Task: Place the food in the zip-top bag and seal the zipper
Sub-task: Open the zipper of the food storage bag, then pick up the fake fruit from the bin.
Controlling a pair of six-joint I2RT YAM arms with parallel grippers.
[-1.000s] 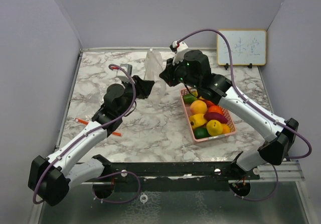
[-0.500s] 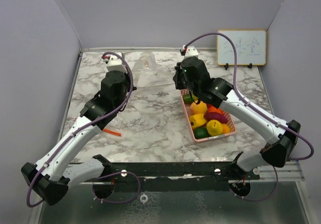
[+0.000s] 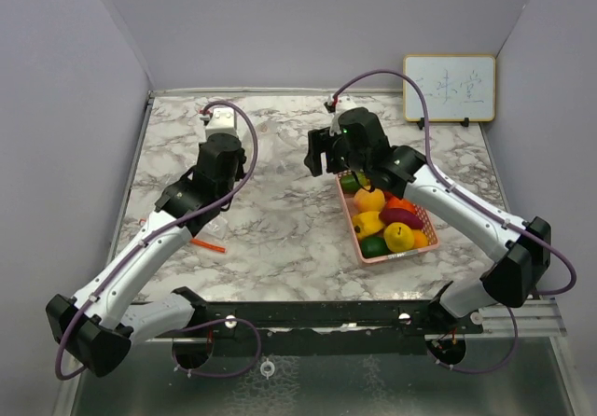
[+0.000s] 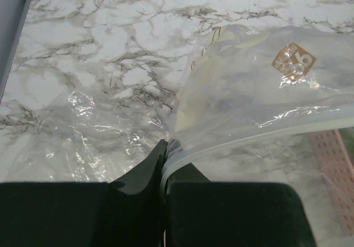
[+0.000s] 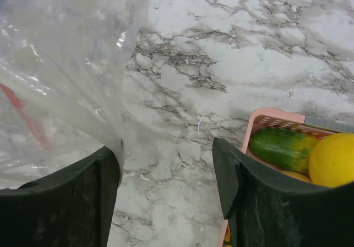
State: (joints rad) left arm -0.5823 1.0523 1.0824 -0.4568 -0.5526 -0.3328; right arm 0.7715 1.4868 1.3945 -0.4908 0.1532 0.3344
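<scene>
The clear zip-top bag (image 4: 249, 97) hangs slack above the marble, barely visible from above. My left gripper (image 4: 163, 147) is shut on its zipper strip at one corner. My right gripper (image 3: 322, 161) stands open just left of the basket; the bag's (image 5: 61, 64) plastic brushes its left finger (image 5: 105, 169), and nothing is between its fingers (image 5: 166, 164). The food (image 3: 384, 218) sits in the pink basket (image 3: 347, 213): yellow, orange, red, purple and green pieces, with a cucumber (image 5: 282, 147) and a yellow fruit (image 5: 332, 158) at the nearest corner.
A small whiteboard (image 3: 449, 88) leans against the back wall at the right. An orange pen (image 3: 207, 245) lies on the marble under my left arm. Grey walls close in the table on three sides.
A second ago both grippers held the bag upright between them. My right gripper has opened and let go; the bag now hangs from my left gripper alone, and my left arm has drawn back left, still holding it.
</scene>
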